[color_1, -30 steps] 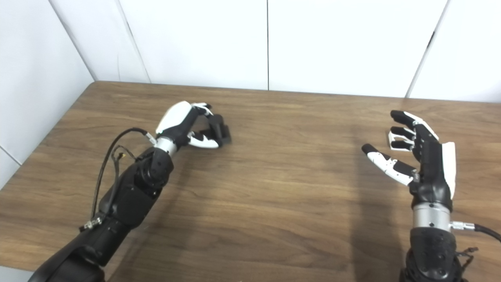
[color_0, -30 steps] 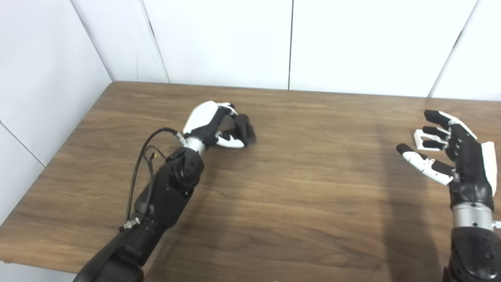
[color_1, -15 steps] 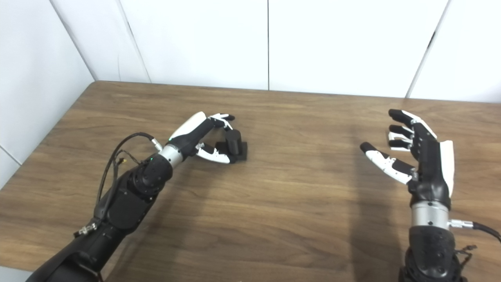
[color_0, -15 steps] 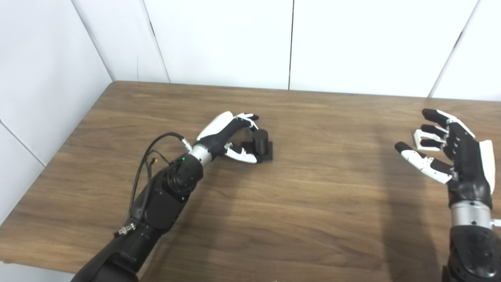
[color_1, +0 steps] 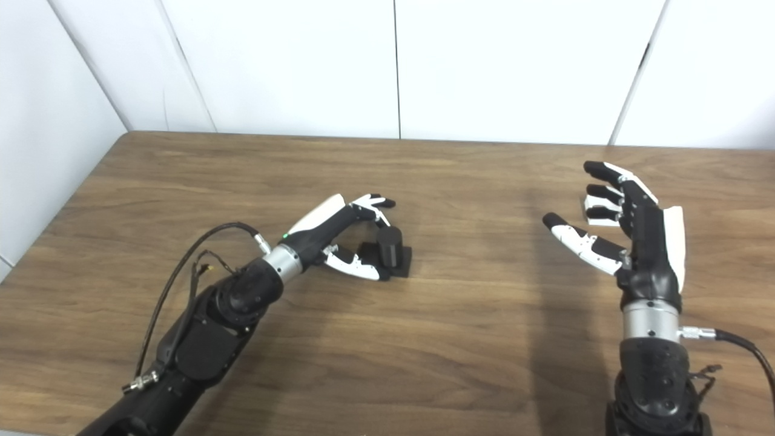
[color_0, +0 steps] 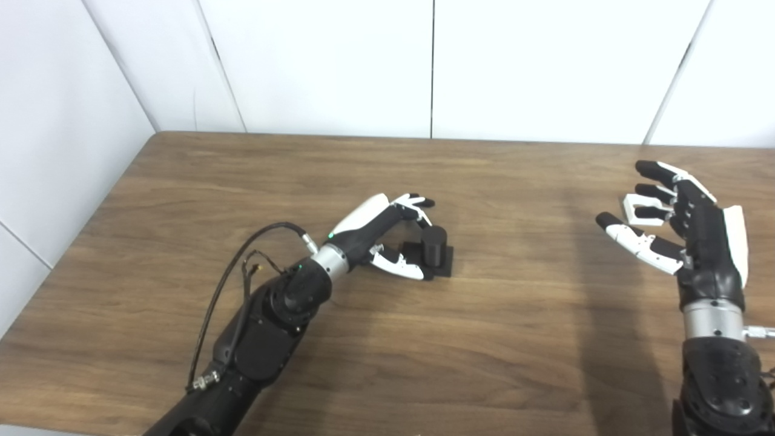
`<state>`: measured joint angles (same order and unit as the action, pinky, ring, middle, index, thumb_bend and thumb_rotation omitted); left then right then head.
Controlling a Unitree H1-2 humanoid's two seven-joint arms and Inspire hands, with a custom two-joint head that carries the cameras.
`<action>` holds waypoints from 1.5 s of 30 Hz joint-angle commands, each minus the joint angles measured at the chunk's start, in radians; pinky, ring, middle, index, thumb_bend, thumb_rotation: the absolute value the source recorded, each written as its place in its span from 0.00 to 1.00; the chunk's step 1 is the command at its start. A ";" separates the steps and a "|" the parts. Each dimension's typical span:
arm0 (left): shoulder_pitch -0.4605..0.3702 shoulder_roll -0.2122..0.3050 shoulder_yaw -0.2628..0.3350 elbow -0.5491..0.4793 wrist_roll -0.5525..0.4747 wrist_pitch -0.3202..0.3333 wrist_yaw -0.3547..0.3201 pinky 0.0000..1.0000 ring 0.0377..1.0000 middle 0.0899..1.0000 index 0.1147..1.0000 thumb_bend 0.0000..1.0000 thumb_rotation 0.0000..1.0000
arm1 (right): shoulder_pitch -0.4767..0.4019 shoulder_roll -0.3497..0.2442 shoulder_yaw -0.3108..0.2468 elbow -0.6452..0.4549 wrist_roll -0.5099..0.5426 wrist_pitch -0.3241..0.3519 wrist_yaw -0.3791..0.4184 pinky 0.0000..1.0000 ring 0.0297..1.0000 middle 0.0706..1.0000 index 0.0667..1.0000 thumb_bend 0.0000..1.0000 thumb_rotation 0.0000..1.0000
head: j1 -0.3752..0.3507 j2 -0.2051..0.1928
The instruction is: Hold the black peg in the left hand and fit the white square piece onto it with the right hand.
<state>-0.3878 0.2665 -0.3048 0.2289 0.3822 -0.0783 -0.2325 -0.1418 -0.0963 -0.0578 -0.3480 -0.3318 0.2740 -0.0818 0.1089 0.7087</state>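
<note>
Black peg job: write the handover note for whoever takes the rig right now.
Left hand: around the black peg, which stands upright on its square base on the table; whether the fingers grip it cannot be told.
Right hand: open, fingers spread, holding nothing.
White square piece: on the table at the right, partly hidden behind the right hand's fingers.
Done: left hand is at the peg.
Left: pick up the white piece, fit it onto the peg.

- The peg (color_0: pixel 433 244) stands upright on its base on the surface (color_0: pixel 484 339), near the centre.
- The left hand (color_0: pixel 387 233) lies just left of the peg, fingers curved around it.
- The right hand (color_0: pixel 678 236) sits well apart, far right.
- The square piece (color_0: pixel 640 208) lies behind the right hand's fingers.
</note>
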 commanded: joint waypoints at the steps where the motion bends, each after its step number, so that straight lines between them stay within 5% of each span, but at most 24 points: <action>1: -0.004 -0.009 -0.010 -0.030 0.008 -0.033 0.006 0.97 1.00 0.93 0.42 0.52 0.08 | -0.035 -0.005 -0.002 -0.032 -0.003 -0.045 -0.015 0.62 0.75 0.79 0.73 0.67 0.13 | 0.000 0.001; 25: 0.044 -0.068 -0.084 -0.043 0.019 -0.130 -0.003 0.91 1.00 0.94 0.43 0.52 0.08 | -0.028 -0.004 -0.004 -0.062 -0.030 -0.012 -0.009 0.61 0.74 0.80 0.73 0.68 0.20 | -0.081 0.026; 32: 0.050 -0.052 -0.079 -0.053 0.025 -0.130 -0.001 0.91 1.00 0.95 0.43 0.52 0.08 | -0.031 -0.010 -0.010 -0.067 -0.032 -0.017 -0.011 0.60 0.74 0.79 0.72 0.67 0.17 | -0.174 0.029; 38: 0.063 -0.009 -0.057 -0.060 -0.002 -0.157 -0.018 0.90 1.00 0.94 0.43 0.52 0.08 | -0.034 -0.004 -0.022 -0.078 -0.048 -0.005 -0.025 0.62 0.75 0.81 0.75 0.69 0.19 | -0.358 0.005; 45: 0.067 0.006 -0.045 -0.057 -0.011 -0.173 -0.035 0.88 1.00 0.94 0.43 0.52 0.08 | -0.056 -0.036 -0.043 -0.089 -0.061 0.006 -0.014 0.63 0.76 0.82 0.75 0.66 0.18 | -0.410 -0.008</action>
<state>-0.3147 0.2541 -0.3547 0.1810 0.3763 -0.2545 -0.2506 -0.1475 -0.1119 -0.0878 -0.3927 -0.3840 0.2960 -0.0861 -0.3006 0.6995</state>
